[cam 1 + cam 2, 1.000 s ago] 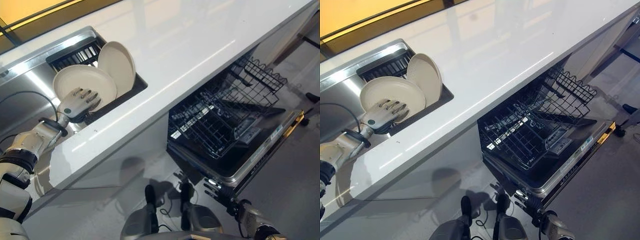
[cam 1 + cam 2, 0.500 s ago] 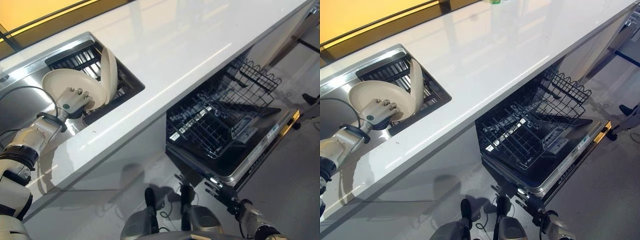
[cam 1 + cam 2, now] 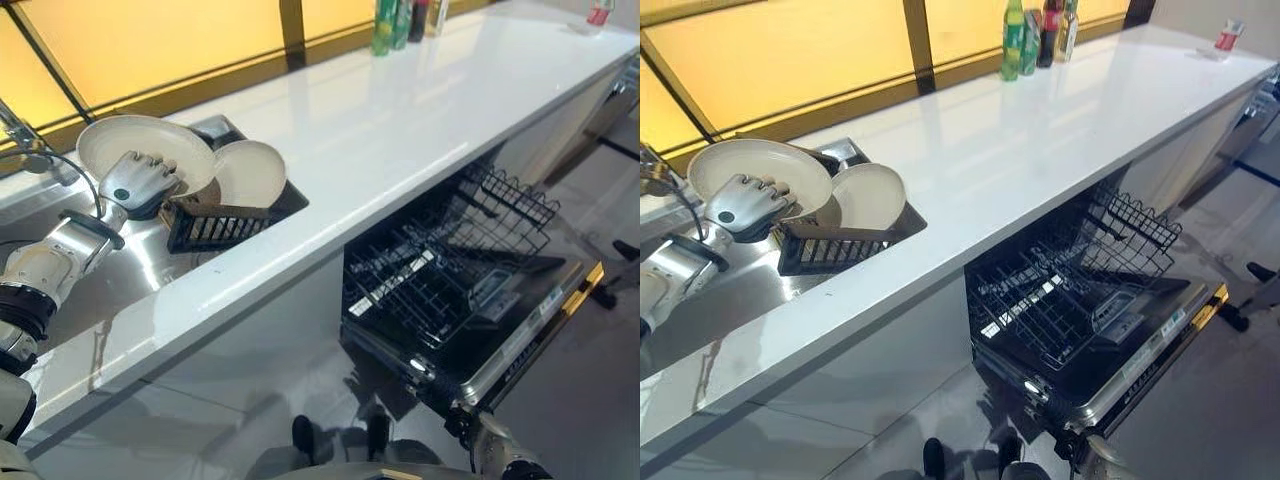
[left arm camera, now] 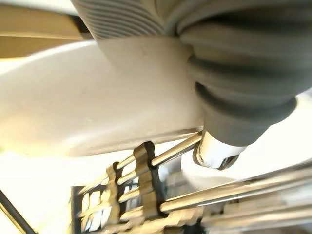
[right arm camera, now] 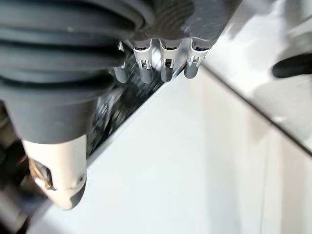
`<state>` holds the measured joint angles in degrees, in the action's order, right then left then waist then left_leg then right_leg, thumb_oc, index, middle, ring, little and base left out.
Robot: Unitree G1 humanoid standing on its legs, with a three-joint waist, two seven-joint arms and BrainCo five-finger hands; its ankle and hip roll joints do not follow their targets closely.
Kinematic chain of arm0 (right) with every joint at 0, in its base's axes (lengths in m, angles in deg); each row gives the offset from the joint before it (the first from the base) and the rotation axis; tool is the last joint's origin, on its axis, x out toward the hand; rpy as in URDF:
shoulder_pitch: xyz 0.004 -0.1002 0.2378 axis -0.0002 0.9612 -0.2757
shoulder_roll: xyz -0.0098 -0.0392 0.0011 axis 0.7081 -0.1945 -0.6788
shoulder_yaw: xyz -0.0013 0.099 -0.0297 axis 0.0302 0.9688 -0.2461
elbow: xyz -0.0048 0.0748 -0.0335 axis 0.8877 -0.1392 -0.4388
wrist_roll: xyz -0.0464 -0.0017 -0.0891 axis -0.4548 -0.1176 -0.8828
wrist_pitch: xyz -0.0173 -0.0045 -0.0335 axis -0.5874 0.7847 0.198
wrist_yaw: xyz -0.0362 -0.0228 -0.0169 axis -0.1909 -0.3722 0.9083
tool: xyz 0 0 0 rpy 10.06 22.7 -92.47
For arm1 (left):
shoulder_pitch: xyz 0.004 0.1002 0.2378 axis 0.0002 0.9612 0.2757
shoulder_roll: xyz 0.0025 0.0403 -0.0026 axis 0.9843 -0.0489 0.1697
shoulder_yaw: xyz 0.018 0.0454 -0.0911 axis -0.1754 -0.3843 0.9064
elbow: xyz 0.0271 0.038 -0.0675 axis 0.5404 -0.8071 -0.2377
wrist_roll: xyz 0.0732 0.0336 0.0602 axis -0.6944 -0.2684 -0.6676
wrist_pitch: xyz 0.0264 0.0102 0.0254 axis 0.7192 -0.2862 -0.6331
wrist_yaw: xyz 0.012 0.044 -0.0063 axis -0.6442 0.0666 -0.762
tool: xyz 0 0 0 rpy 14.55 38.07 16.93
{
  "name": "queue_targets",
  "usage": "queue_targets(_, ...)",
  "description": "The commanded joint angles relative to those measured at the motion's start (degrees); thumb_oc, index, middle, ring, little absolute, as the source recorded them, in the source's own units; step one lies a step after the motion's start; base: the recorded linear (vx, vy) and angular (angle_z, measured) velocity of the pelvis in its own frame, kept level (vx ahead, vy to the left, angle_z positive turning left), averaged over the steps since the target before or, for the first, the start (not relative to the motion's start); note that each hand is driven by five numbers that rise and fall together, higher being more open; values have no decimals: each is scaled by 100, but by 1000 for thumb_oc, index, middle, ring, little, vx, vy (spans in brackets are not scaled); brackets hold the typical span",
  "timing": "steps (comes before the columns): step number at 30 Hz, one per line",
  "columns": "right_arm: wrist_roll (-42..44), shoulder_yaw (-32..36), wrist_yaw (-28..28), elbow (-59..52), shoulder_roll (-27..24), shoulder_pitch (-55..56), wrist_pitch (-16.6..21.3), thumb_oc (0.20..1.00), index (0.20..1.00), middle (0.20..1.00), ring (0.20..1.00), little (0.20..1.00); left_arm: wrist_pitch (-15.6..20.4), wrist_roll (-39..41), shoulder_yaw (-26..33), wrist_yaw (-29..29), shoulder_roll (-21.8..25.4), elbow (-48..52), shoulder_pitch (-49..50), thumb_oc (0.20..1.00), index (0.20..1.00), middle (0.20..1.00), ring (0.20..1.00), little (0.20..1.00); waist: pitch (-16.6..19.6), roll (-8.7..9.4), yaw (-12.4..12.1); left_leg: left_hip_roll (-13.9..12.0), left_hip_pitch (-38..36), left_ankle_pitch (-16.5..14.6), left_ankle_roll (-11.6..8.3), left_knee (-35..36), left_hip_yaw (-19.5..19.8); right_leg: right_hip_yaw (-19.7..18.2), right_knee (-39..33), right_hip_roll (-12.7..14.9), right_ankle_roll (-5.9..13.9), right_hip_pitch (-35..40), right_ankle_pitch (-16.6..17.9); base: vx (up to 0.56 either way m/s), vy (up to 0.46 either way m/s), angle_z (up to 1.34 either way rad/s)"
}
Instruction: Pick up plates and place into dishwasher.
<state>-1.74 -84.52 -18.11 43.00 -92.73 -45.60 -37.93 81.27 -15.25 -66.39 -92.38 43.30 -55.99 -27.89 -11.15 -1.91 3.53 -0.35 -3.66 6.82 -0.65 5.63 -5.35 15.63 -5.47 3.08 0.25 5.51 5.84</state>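
My left hand [image 3: 140, 183] is shut on the rim of a cream plate [image 3: 150, 148] and holds it tilted in the air above the sink. The left wrist view shows the same plate [image 4: 97, 107] pinched by the thumb. A second cream plate [image 3: 251, 172] leans in the black dish rack [image 3: 215, 226] just right of the hand. The dishwasher [image 3: 520, 340] stands open below the counter, its lower wire basket [image 3: 440, 270] pulled out and bare. My right hand [image 5: 165, 68] hangs low by the dishwasher door, fingers relaxed and holding nothing.
The long white counter [image 3: 400, 130] runs between the steel sink [image 3: 150, 275] and the dishwasher. Several bottles [image 3: 1040, 30] stand at its back edge and a red can [image 3: 1230, 35] at its far right. A faucet [image 3: 15, 125] rises behind the sink.
The view has tilted up. My left hand has raised its plate out of the rack and away from the second plate, which now leans back face-up in the rack.
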Motion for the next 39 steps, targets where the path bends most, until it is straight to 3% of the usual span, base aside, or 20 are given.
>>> queue_targets(1, 190, -145, 297, -855, -124, 4, 594, 1000, 1000, 1000, 1000, 1000, -303, 640, 900, -716, 274, 381, -11, 200, 200, 200, 200, 200, 216, -423, -225, 346, -186, -930, -37, -123, -47, 13, 351, 178, 555, 16, -807, -22, -89, 5)
queue_targets(5, -222, -356, -13, -1697, -160, -2, 1278, 1000, 1000, 1000, 1000, 1000, -187, 899, 1397, -837, 10, 863, 514, 200, 200, 200, 200, 200, 301, -353, -296, 327, -258, -969, -38, -121, 15, 51, 356, 173, 537, 104, -863, -22, -82, 7)
queue_targets(8, -372, -434, -221, -2229, -210, -26, 1447, 1000, 1000, 1000, 1000, 1000, -16, 1314, 1712, -626, -266, 1063, 829, 200, 200, 200, 200, 200, 348, -289, -321, 307, -291, -989, -51, -123, 36, 77, 359, 167, 537, 144, -888, -21, -77, 3)
queue_targets(11, -383, -435, -369, -2594, -207, -69, 1413, 1000, 1000, 1000, 1000, 1000, 91, 1355, 1855, -268, -505, 1100, 1053, 200, 200, 200, 200, 200, 396, -222, -349, 274, -334, -989, -60, -114, 37, 97, 337, 158, 539, 202, -885, 3, -55, 3)
queue_targets(18, -454, -343, -524, -2748, -263, -113, 1487, 1000, 1000, 1000, 1000, 1000, 212, 1514, 1745, 70, -410, 957, 958, 200, 200, 200, 200, 200, 458, -207, -329, 247, -387, -984, -60, -90, 10, 90, 302, 153, 557, 251, -862, 27, -12, 2)
queue_targets(26, -1020, -350, -944, -3443, -570, -236, 2404, 1000, 1000, 1000, 1000, 1000, 703, 1482, 2039, -653, -371, 1164, 1184, 200, 200, 200, 200, 200, 432, -200, -355, 262, -390, -983, -36, -84, 43, 59, 309, 171, 569, 233, -839, 0, 0, 0)
queue_targets(28, -1504, -405, -1293, -3765, -725, -389, 2852, 1000, 1000, 1000, 1000, 1000, 784, 1491, 2020, -833, -419, 1267, 1180, 200, 200, 200, 200, 200, 439, -192, -385, 269, -377, -985, -30, -79, 65, 69, 313, 182, 576, 223, -838, 0, 0, 0)
queue_targets(29, -2064, -409, -1732, -4020, -883, -512, 3129, 1000, 1000, 1000, 1000, 1000, 893, 1472, 2020, -1000, -490, 1320, 1168, 200, 200, 200, 200, 200, 443, -180, -414, 272, -369, -986, -26, -78, 84, 77, 311, 184, 579, 222, -837, 0, 0, 0)
queue_targets(31, -2849, -377, -2328, -4429, -1170, -758, 3352, 1000, 1000, 1000, 1000, 1000, 1089, 1610, 2096, -1080, -613, 1542, 1171, 200, 200, 200, 200, 200, 456, -154, -468, 275, -357, -987, -22, -81, 106, 89, 311, 189, 580, 220, -838, 0, 0, 0)
queue_targets(35, -4030, -313, -3185, -5048, -1688, -1422, 3275, 1000, 1000, 1000, 1000, 1000, 1443, 1836, 2322, -835, -956, 2266, 1206, 200, 200, 200, 200, 200, 482, -87, -600, 279, -337, -1001, -25, -95, 188, 119, 333, 184, 562, 227, -870, 0, 0, 0)
queue_targets(39, -4362, -204, -3598, -5302, -2034, -2104, 3140, 1000, 1000, 1000, 1000, 1000, 1759, 2137, 2460, -308, -1262, 2987, 1183, 200, 200, 200, 200, 200, 516, 1, -729, 282, -339, -1013, -37, -97, 298, 159, 324, 168, 533, 278, -902, -1, -40, 2)
